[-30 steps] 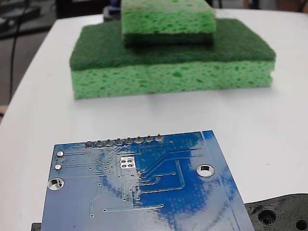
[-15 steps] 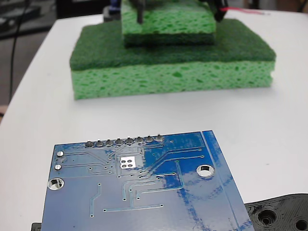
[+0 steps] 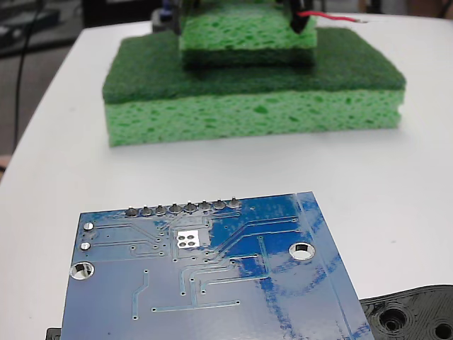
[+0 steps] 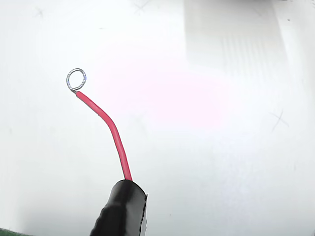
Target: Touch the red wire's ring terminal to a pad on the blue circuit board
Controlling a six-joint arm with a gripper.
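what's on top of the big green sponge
A smaller green sponge sits stacked on the large green sponge. Above it at the frame's top edge hangs the gripper, holding the red wire. The patch of scouring surface under the small sponge is covered.

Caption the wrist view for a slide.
Red wire with its ring terminal juts from a black sleeve above a white table.

Gripper at fixed view's top edge, fingers dark, state unclear.

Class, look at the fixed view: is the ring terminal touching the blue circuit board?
No: the ring terminal is up behind the sponges, far from the blue circuit board.
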